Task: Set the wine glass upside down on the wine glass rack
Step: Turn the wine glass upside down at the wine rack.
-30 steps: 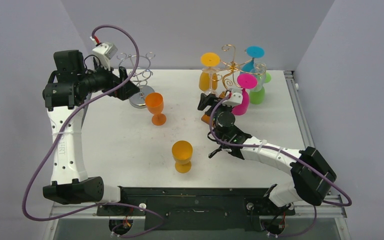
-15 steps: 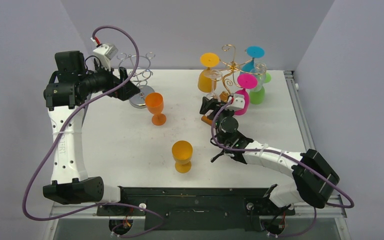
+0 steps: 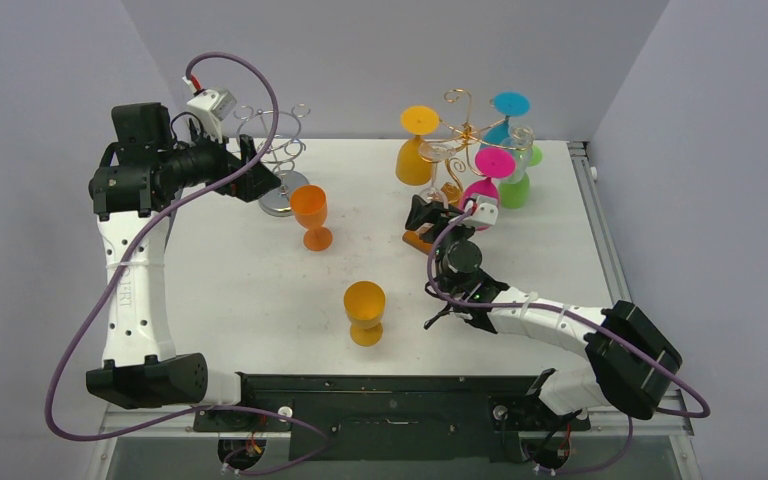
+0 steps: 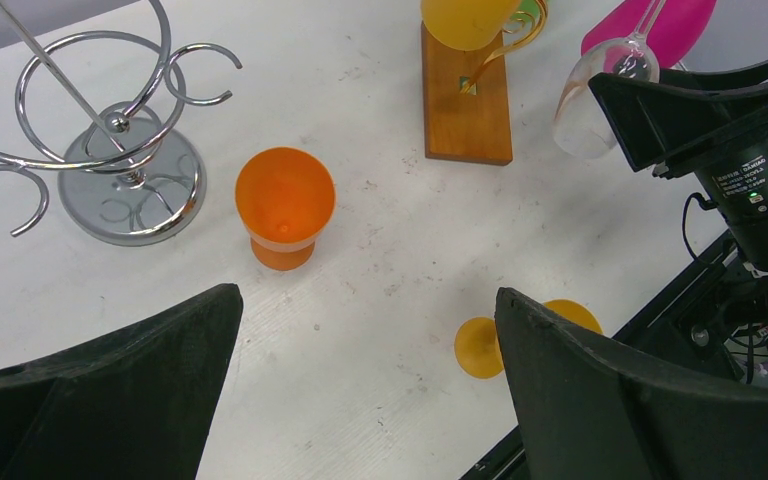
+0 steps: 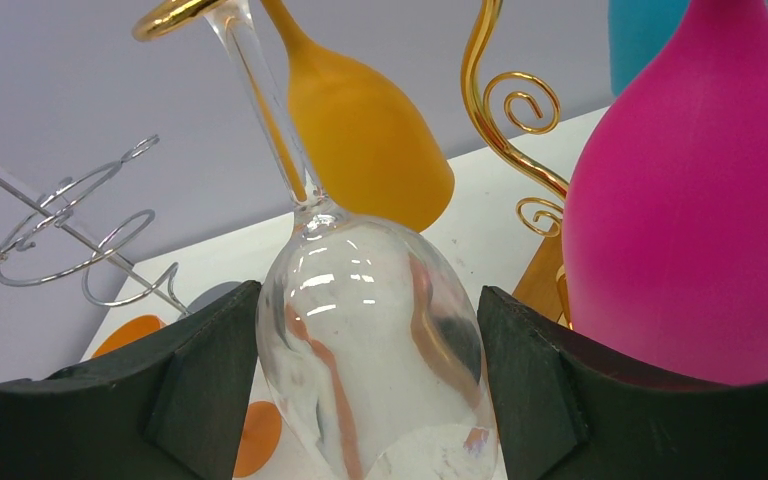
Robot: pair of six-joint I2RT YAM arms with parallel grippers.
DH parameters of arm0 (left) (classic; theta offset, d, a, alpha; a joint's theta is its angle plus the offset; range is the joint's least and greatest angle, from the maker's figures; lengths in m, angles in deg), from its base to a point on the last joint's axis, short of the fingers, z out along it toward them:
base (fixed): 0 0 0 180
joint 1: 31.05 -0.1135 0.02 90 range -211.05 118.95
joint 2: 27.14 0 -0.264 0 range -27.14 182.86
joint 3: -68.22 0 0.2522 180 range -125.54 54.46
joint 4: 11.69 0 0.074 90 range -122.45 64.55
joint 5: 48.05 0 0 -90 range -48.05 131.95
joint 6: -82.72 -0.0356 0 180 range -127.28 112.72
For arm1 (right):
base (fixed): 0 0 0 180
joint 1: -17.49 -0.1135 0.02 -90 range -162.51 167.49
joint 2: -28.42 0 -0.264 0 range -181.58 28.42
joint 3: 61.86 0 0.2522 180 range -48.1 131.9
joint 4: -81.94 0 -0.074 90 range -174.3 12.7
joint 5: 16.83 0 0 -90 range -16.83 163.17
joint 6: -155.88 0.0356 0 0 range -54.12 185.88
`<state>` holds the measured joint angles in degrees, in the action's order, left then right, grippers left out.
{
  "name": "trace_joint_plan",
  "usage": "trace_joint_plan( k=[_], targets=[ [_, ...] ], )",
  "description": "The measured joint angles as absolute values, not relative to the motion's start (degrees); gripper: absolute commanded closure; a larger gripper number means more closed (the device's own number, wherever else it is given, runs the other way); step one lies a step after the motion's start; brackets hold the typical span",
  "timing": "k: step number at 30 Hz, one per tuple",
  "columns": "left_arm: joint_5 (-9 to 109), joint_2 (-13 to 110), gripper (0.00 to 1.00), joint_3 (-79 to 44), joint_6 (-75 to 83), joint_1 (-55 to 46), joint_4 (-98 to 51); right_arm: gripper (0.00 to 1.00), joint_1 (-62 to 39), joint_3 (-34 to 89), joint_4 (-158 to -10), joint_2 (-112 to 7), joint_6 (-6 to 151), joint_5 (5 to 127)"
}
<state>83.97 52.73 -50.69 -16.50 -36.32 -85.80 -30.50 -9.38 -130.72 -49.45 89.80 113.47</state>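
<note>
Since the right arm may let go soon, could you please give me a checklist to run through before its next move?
1. Clear glass upside down: ok, bowl down, stem up.
2. Foot seated in the rack hook: cannot tell, no view shows it clearly.
3. Right fingers on the bowl: ok, one each side.
4. Gap to the pink glass: cannot tell, it is close beside one finger.
5. Left fingers open and empty: ok.
</note>
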Motion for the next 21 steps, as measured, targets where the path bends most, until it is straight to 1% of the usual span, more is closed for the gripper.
trace_joint_plan(
  k=[2, 7, 9, 10, 11, 13, 21],
  targets=[
    [83.97, 52.73, 0.04, -50.69, -16.50, -36.32, -85.78, 0.93, -30.52, -9.47, -130.96, -49.45, 90.02, 113.58],
    [83.95, 52.76, 0.04, -50.66, -16.50, -36.32, -85.72, 0.63, -30.52, -9.52, -130.56, -49.45, 90.39, 113.62],
    [83.91, 52.76, 0.04, -50.64, -16.50, -36.32, -85.72, 0.46, -30.50, -9.47, -130.30, -49.45, 90.54, 113.62],
    [83.89, 52.76, 0.04, -50.58, -16.50, -36.32, -85.67, 0.35, -30.52, -9.34, -130.00, -49.45, 90.59, 113.62],
    [83.84, 52.76, 0.04, -50.49, -16.50, -36.35, -85.65, 0.28, -30.52, -9.10, -129.47, -49.45, 90.65, 113.62],
    [83.69, 52.78, 0.04, -50.23, -16.48, -36.32, -85.65, 0.26, -30.56, -8.49, -128.16, -49.45, 90.83, 113.64],
    [83.47, 53.43, 0.04, -50.14, -15.56, -36.32, -85.61, 0.24, -31.39, -7.29, -119.70, -49.29, 90.39, 113.12]
  ],
)
